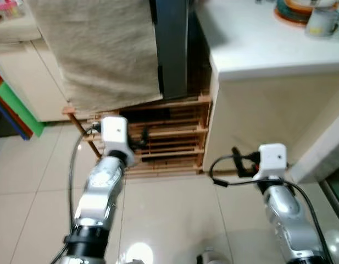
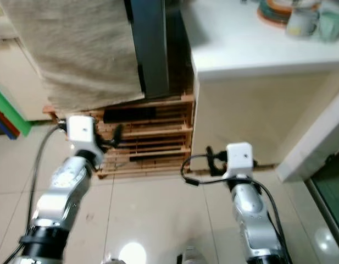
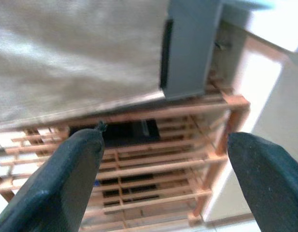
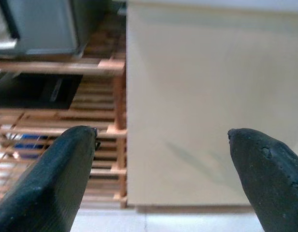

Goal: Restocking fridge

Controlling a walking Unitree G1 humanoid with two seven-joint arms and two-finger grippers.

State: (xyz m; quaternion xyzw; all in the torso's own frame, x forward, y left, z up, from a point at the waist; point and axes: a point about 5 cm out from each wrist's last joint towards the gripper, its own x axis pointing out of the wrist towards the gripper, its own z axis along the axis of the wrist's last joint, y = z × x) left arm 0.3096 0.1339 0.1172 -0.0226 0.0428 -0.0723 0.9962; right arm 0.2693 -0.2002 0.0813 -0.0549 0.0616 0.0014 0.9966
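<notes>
Both empty and spread wide, the left gripper point(image 3: 163, 181) and right gripper point(image 4: 161, 179) face a wooden slatted rack point(image 1: 169, 140) and mostly the counter's cream side, respectively, just ahead (0 goods held), so this looks like the approach; the grey appliance point(image 1: 172, 49) above the rack, possibly the fridge, needs reaching next.

The rack point(image 1: 169, 137) is bare slatted wood, reddish and unvarnished-looking. Over it hangs a beige cloth point(image 1: 98, 49) with a coarse matt weave. The counter point(image 1: 268, 49) has a smooth white top and matt cream sides. The floor point(image 1: 169, 220) is glossy pale tile, reflecting a lamp. Both arms are brushed silver metal; the left gripper point(image 3: 163, 183) and right gripper point(image 4: 161, 179) have matt black fingers.
</notes>
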